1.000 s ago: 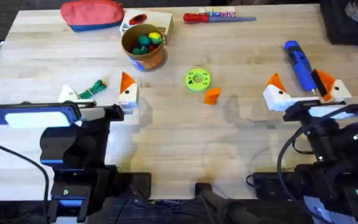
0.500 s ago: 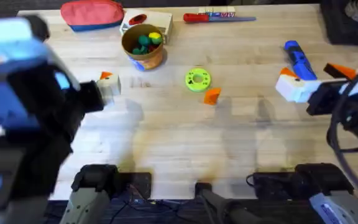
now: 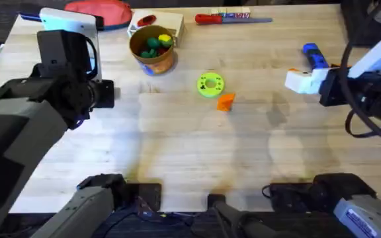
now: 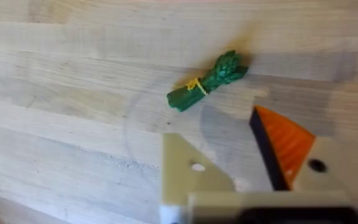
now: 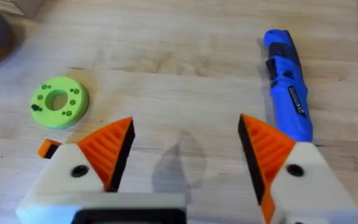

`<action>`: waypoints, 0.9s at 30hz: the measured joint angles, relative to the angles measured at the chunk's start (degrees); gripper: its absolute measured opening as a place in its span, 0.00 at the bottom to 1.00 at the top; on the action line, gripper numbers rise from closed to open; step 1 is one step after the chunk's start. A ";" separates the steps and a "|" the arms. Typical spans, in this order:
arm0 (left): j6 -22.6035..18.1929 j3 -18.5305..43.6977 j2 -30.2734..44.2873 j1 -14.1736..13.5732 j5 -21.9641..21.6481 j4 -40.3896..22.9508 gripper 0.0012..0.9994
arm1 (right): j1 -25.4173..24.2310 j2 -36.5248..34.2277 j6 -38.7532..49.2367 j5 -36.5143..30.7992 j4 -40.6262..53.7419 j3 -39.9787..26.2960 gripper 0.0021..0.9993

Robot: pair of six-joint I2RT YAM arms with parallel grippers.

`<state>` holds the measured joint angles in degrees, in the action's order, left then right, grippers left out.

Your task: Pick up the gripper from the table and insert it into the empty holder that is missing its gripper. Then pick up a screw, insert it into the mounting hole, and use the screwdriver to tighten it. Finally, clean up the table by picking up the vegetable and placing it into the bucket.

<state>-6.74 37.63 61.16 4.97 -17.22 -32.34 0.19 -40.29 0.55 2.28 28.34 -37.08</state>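
Both end effectors are released: the left end effector point(image 4: 229, 174) above the vegetable point(image 4: 207, 81), the right end effector point(image 5: 182, 155) flanked by green disc point(image 5: 58, 101) and screwdriver point(image 5: 288, 93).

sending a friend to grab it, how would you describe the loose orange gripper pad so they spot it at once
Start at the golden-tan bucket of toy foods near the table's far edge, then go to the flat bright green disc nearer the middle. The gripper lies beside that disc, on the near side: a small orange wedge loose on the wood, not fixed to any white mount.
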 joint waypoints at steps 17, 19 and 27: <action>3.61 0.07 -23.98 -26.02 9.40 2.59 0.99 | 0.00 6.65 -1.03 0.17 -1.09 0.00 0.99; 5.04 0.16 -24.67 -28.09 9.87 4.64 0.99 | 0.00 7.37 -1.07 0.17 -1.07 0.00 0.99; 7.63 0.31 -24.69 -30.34 11.56 12.05 0.99 | 0.00 7.34 -1.46 0.20 -0.66 0.00 0.99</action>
<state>0.89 37.93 36.47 -25.36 -5.66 -20.29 0.19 -32.95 -0.91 2.48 27.68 -37.08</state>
